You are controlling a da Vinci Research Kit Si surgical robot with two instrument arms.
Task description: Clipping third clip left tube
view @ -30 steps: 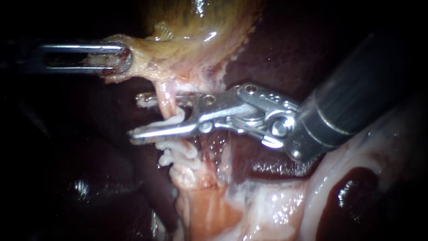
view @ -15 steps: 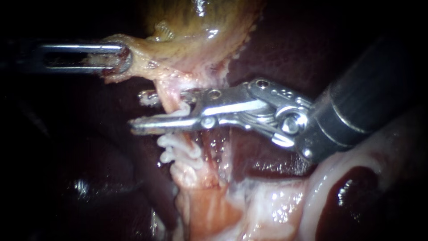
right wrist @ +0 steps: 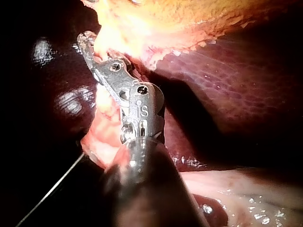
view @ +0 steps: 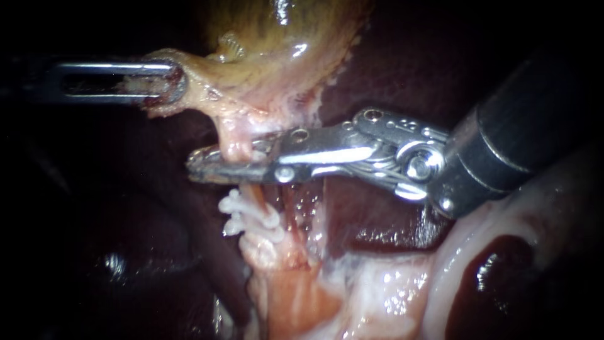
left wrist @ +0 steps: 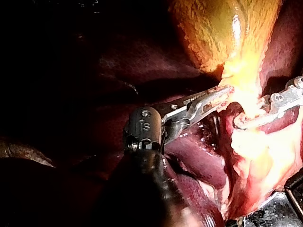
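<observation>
gallbladder (view: 283, 50): yellow-tan sac against the dark liver (view: 390, 63), taken as the landmark
left instrument (view: 173, 82): jaws clenched on a fold at the gallbladder's edge, which is held drawn sideways
left tube (view: 238, 141): pale strand descending from the gallbladder's neck
white clips (view: 250, 215): two are seen seated across the left tube, well away from the gallbladder
right instrument (view: 200, 167): jaws pressed together on the left tube from both sides, between the gallbladder's neck and the white clips
done: the tube is stretched, the site chosen and the jaws closed over it
left: the third clip is hidden within the jaws, so its locking cannot be confirmed; release and withdrawal from the gallbladder's neck are judged to remain
</observation>
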